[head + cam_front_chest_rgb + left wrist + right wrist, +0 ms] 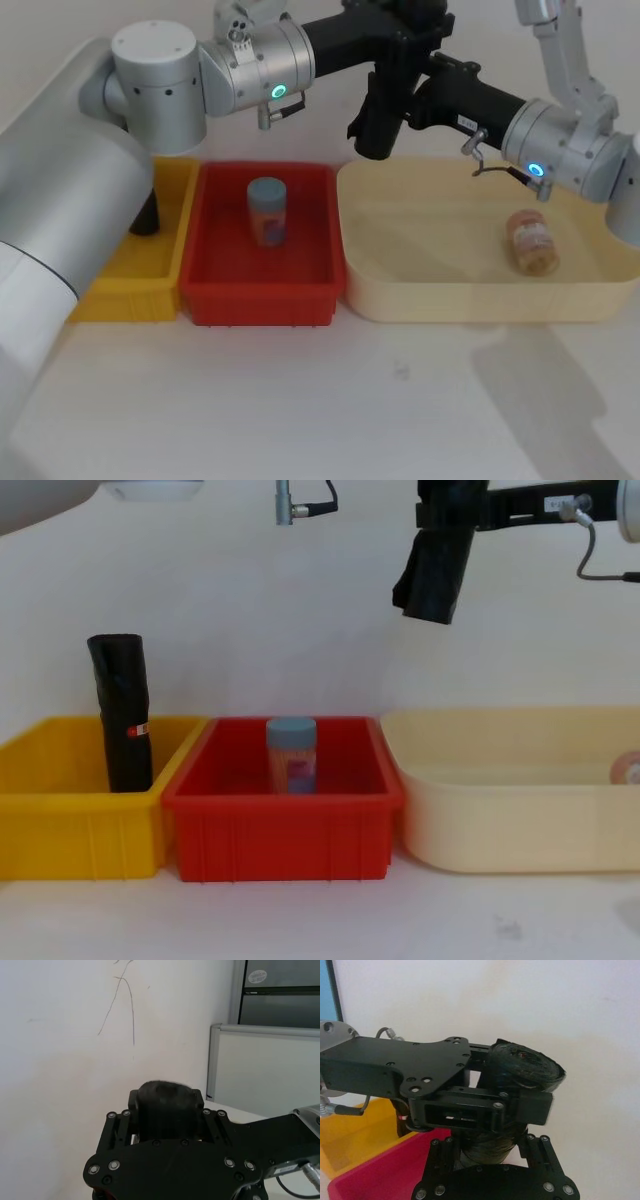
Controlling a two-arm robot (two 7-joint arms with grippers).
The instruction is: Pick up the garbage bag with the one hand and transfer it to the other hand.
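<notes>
The garbage bag [380,105] hangs tilted in the air above the seam between the red bin [262,296] and the cream tray [480,295]; both hands meet on it — the left hand [392,50] opening and the right hand [425,95] clamped around the roll.

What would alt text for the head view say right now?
Both grippers, left gripper and right gripper, meet on the black garbage bag held in the air above the red bin and cream tray. A jar stands in the red bin.
</notes>
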